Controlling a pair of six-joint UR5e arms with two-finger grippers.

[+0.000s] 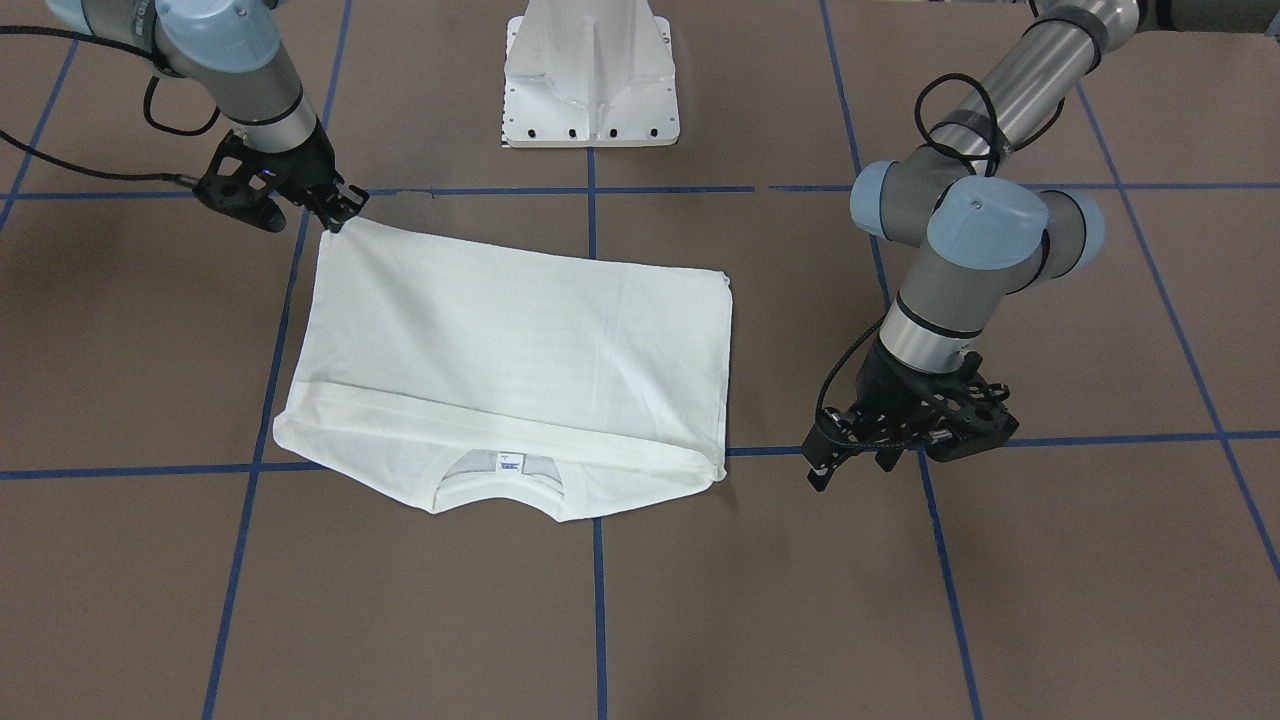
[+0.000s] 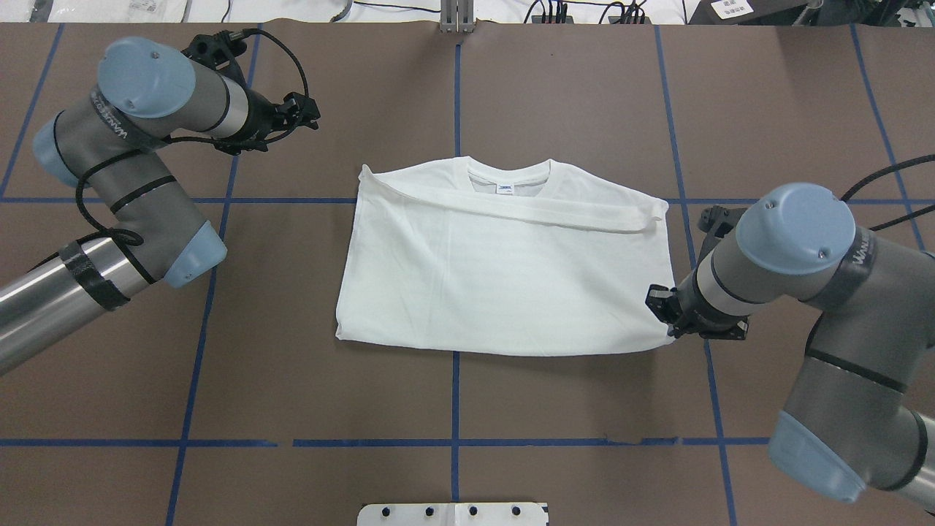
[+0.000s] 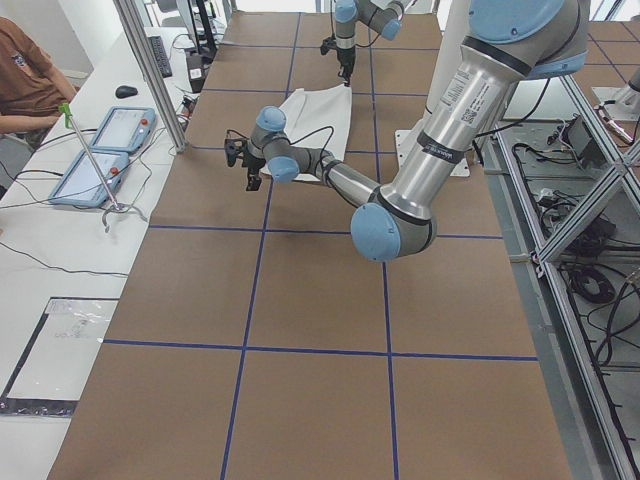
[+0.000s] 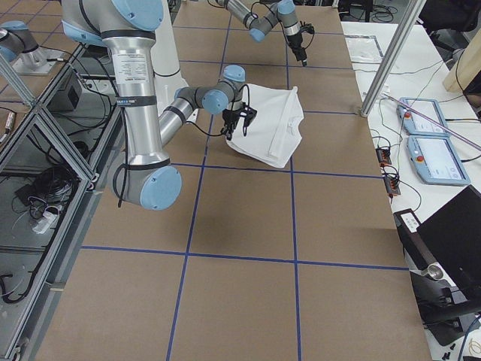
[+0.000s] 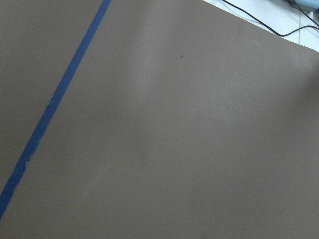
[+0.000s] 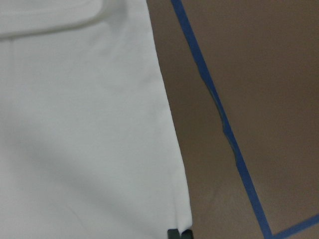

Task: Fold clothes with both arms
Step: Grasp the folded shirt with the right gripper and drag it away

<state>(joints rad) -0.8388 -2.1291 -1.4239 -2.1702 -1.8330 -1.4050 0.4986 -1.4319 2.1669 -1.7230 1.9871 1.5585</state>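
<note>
**R end effector pinches shirt corner; L one off the cloth**

The white T-shirt [image 2: 504, 285] lies on the brown bench [image 2: 453, 409], approx. mid-bench, folded into a rough rectangle with the plain white side up. No printed text shows. The ribbed collar [image 2: 509, 175] is at the edge far from the robot, w/ the small neck label [image 2: 505, 188] showing inside it. A folded sleeve band [image 2: 526, 212] runs across the shirt just below the collar, edge to edge.

The right end effector [image 1: 343, 213] is at the shirt's robot-side corner on the right, fingers together on that corner. The cloth there is pulled up slightly to the tips. The right wrist view shows the shirt's side edge running down to a dark fingertip at the bottom of the frame.

The left end effector [image 2: 313, 117] is well apart from the shirt, over bare bench near the far left, fingers apart and holding nothing. Its wrist view shows bench, one blue tape line [image 5: 50, 114] and a white surface with cables at the top right.

The white pedestal base [image 1: 592, 90] sits at the robot-side edge, centred.
</note>
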